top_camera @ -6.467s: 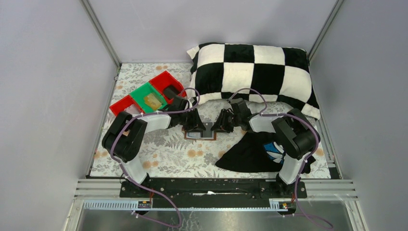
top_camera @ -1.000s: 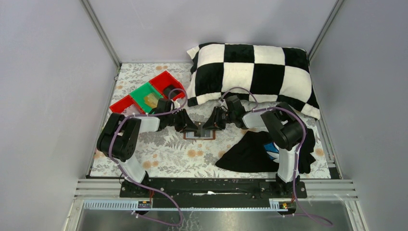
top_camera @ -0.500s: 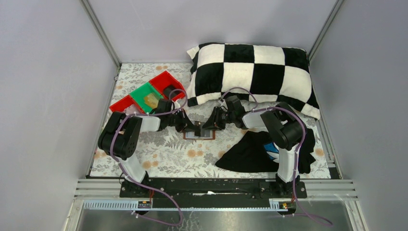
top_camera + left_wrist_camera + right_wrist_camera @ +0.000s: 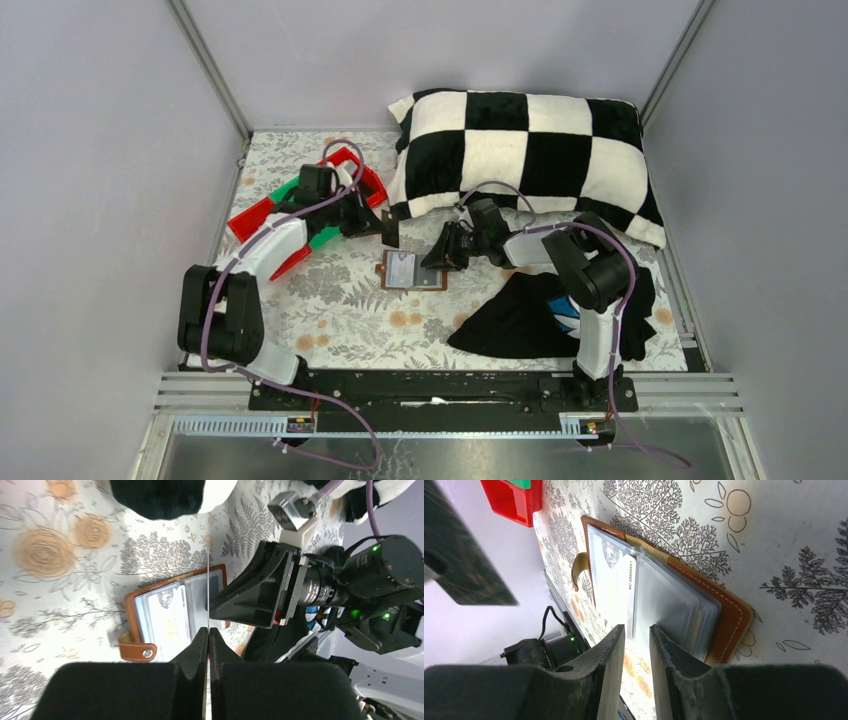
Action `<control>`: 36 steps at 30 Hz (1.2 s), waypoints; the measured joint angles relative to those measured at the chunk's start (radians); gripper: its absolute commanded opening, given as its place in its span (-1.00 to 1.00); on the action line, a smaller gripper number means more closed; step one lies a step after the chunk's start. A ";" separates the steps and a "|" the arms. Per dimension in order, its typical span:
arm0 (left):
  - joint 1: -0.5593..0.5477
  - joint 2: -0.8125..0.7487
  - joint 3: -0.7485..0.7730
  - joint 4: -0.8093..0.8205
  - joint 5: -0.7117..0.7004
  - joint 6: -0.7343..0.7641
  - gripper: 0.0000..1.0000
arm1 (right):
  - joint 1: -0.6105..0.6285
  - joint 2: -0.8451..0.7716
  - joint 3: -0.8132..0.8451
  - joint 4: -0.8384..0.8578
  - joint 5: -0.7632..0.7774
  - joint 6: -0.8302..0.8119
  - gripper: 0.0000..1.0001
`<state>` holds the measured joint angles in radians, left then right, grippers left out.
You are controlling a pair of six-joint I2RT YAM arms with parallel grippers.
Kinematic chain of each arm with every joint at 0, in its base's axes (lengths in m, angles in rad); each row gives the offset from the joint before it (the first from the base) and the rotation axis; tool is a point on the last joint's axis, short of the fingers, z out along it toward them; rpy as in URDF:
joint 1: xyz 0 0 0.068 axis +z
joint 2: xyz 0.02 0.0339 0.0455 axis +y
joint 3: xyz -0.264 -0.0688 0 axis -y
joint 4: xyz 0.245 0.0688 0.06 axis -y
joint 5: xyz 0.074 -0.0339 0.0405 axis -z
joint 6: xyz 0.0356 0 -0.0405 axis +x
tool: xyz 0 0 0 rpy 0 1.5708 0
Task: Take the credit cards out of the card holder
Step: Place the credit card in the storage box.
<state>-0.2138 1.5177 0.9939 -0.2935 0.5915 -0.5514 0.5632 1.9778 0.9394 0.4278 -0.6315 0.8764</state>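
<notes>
The brown card holder [image 4: 411, 271] lies open on the floral mat, and a whitish card [image 4: 620, 587] sits in its clear pockets. My left gripper [image 4: 388, 232] is shut on a thin credit card [image 4: 207, 595] seen edge-on. It holds the card above the mat, just left of and behind the holder [image 4: 165, 615]. The card's colour cannot be told. My right gripper [image 4: 437, 258] is open with a narrow gap, and its fingertips [image 4: 616, 632] rest low over the holder's right half [image 4: 724, 610]. Nothing is between them.
Red and green trays [image 4: 247, 217] lie at the back left, partly under my left arm. A checkered pillow [image 4: 530, 150] fills the back. A black cloth with blue-white print [image 4: 520, 315] lies at the front right, beside my right arm.
My left gripper has lifted away from the card holder and swung back-left towards the trays with a card in it. My right gripper has moved a little left, over the holder's right half.
</notes>
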 measured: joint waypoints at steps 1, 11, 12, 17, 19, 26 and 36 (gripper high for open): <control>0.011 -0.008 0.013 -0.018 -0.003 0.006 -1.00 | 0.000 -0.003 0.000 -0.003 0.000 -0.001 -0.23; 0.152 -0.042 0.159 -0.117 -0.158 -0.050 -1.00 | 0.000 -0.101 0.010 -0.160 0.024 -0.056 0.36; 0.158 -0.041 0.169 -0.111 -0.181 -0.062 -1.00 | 0.000 -0.113 0.014 -0.177 0.031 -0.065 0.39; 0.171 0.052 0.266 -0.053 -0.293 -0.138 -1.00 | 0.000 -0.171 0.034 -0.245 0.059 -0.106 0.48; 0.172 0.126 0.319 -0.029 -0.325 -0.159 -1.00 | 0.000 -0.196 0.036 -0.270 0.071 -0.122 0.49; 0.183 0.336 0.388 0.055 -0.392 -0.239 -1.00 | 0.001 -0.271 0.036 -0.341 0.100 -0.158 0.52; 0.187 0.509 0.439 0.134 -0.409 -0.313 -0.72 | 0.001 -0.298 0.036 -0.391 0.119 -0.183 0.53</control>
<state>-0.0265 2.0262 1.4330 -0.1593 0.1825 -0.8642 0.5640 1.6798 0.9752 0.0372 -0.5121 0.6937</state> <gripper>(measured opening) 0.011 0.761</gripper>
